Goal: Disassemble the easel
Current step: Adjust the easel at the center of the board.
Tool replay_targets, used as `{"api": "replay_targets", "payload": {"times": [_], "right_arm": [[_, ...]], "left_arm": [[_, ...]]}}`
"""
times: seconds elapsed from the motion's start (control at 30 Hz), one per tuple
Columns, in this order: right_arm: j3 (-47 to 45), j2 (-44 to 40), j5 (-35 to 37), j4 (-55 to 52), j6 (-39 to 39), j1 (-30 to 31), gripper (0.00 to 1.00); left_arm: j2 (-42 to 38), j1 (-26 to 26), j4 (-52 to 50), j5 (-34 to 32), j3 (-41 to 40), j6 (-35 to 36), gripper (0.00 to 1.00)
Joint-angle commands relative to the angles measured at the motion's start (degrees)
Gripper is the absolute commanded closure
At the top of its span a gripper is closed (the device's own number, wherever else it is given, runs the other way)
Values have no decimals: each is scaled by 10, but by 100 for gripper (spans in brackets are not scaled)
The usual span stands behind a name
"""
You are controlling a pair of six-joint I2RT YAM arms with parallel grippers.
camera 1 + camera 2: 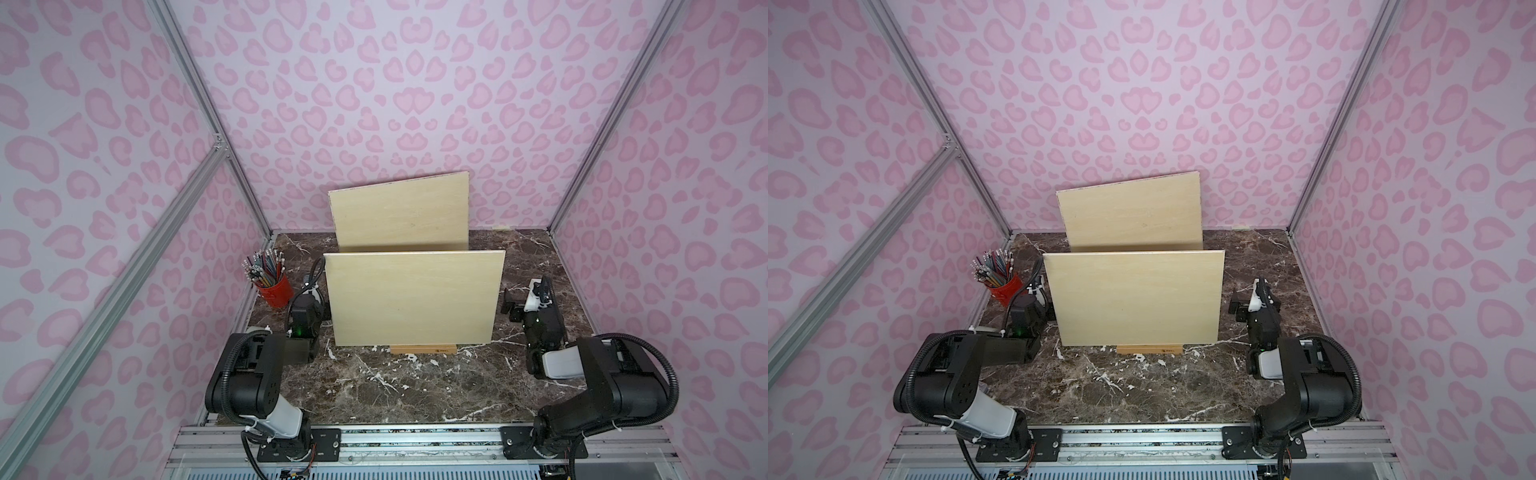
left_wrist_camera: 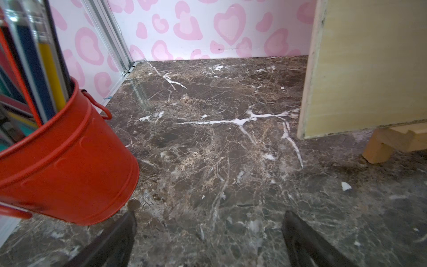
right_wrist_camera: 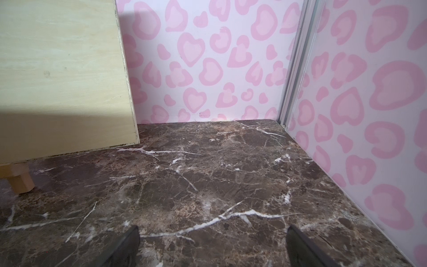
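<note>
The easel stands mid-table: a pale wooden board (image 1: 411, 299) (image 1: 1133, 297) rests upright on a small wooden base (image 1: 424, 350) (image 1: 1150, 349). My left gripper (image 1: 316, 286) (image 2: 209, 231) sits low beside the board's left edge, partly hidden by it, open with only bare marble between its fingers. Apart from the board's right edge, my right gripper (image 1: 524, 293) (image 1: 1250, 295) (image 3: 212, 240) is open and empty too. Each wrist view shows a board (image 2: 369, 69) (image 3: 62, 76) with a wooden easel foot (image 2: 379, 150) (image 3: 19, 178) at its lower edge.
A second pale board (image 1: 401, 212) (image 1: 1133, 212) stands on wooden feet behind the easel. A red bucket (image 1: 276, 289) (image 2: 69, 161) of pencils stands close to my left gripper. Pink patterned walls close in the marble table (image 1: 395, 386) on three sides.
</note>
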Motion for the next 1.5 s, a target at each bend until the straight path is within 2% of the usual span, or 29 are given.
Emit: {"api": "replay_targets", "payload": {"times": [0.0,0.1,0.33,0.5,0.63,0.93,1.07,1.17,1.37,1.47], "right_arm": [[2,-2,2,36,3,-1,0],[70,-49,1,-143,4,-1,0],[156,-126,37,-374,62,-2,0],[212,-231,34,-560,91,-3,0],[217,-328,-47,-632,100,-3,0],[223,-447,-190,-791,136,10,2],[216,-455,-212,-823,141,62,4],[212,-455,-194,-834,160,120,8],[189,-466,-145,-840,232,249,12],[145,-466,-135,-798,280,307,14]], "left_arm": [[-14,0,-20,-15,10,2,0],[-53,3,-144,-29,62,-5,0],[-97,23,-301,-30,122,-34,1],[-139,44,-410,-31,156,-46,0],[-180,54,-487,-16,185,-46,0],[-272,54,-628,49,220,-46,0],[-308,54,-664,85,212,-57,0],[-326,54,-679,107,203,-60,0],[-344,54,-704,142,194,-59,1],[-347,54,-711,163,193,-59,1]]}}
